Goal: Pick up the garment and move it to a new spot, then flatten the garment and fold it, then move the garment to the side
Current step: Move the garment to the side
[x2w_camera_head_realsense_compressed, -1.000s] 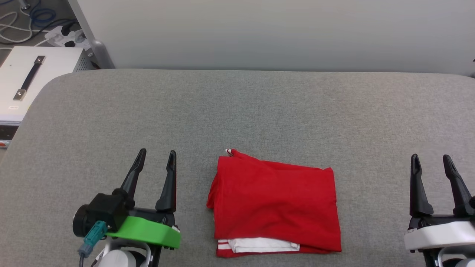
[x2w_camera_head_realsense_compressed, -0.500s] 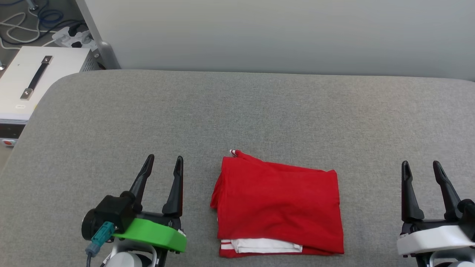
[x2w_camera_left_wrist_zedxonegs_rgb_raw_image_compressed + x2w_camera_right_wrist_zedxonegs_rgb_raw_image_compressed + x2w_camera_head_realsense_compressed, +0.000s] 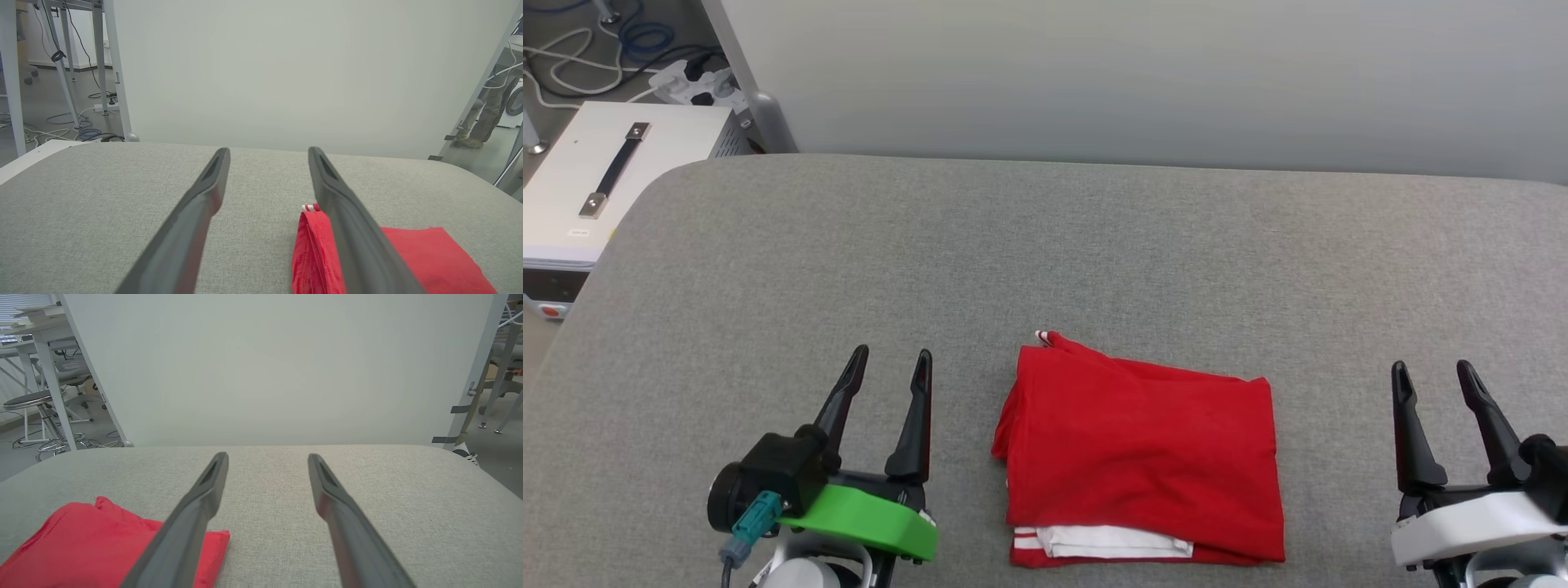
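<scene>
The garment [image 3: 1143, 457] lies folded at the table's [image 3: 1094, 245] near edge between your left gripper [image 3: 892, 354] and right gripper [image 3: 1431, 367], both spread and empty; it is soft, light and probably loose-layered, so pinch the whole stack at its side edges.

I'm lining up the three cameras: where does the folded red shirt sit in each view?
Head view: red shirt at bottom centre.
Left wrist view: red shirt at lower right.
Right wrist view: red shirt in the lower left corner.
Shared landmark: the pale wall along the far edge of the grey table.
</scene>
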Motion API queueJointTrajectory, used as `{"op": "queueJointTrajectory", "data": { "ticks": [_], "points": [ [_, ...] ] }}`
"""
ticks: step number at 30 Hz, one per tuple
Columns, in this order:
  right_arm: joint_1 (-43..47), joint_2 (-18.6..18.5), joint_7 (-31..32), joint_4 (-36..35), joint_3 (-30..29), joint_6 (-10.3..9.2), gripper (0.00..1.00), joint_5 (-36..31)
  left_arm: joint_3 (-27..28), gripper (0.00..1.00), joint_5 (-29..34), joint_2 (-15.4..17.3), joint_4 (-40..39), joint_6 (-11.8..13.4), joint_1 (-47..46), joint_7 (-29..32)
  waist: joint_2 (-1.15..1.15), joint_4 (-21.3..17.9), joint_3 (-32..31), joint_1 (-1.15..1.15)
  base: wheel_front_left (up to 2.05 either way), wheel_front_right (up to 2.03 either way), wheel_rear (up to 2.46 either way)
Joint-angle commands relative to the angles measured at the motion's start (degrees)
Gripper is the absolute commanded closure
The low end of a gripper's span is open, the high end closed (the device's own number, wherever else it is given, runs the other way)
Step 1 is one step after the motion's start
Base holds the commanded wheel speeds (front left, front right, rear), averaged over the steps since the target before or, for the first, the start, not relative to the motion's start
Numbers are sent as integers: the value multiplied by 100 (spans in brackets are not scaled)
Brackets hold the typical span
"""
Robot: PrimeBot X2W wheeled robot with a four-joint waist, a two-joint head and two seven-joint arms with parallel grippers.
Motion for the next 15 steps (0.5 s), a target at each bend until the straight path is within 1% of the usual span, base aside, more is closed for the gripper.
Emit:
{"op": "queueJointTrajectory", "data": {
  "ticks": [1,5,7,10,13,15],
  "points": [
    [52,-54,122,-70,25,-5,0,127,-19,0,42,10,-8,-15,69,-33,0,23,23,0,0,0,0],
    [15,-218,956,-291,137,-5,0,560,9,0,31,-2,-20,-15,42,-33,0,76,74,0,0,0,0],
    [-18,-367,1554,-442,291,-5,0,798,2,0,31,-9,-19,-15,37,-33,0,108,101,0,0,0,0],
    [-90,-529,2456,-720,372,-5,0,1071,-21,0,26,-22,14,-15,21,-33,0,173,176,0,0,0,0],
    [-146,-591,3419,-900,371,-5,0,1148,-47,0,20,-29,28,-15,-25,-33,0,232,245,0,0,0,0],
    [-151,-524,4227,-964,361,-5,0,1254,-40,0,24,-36,26,-15,-68,-33,0,293,302,0,0,0,0]
  ]
}}
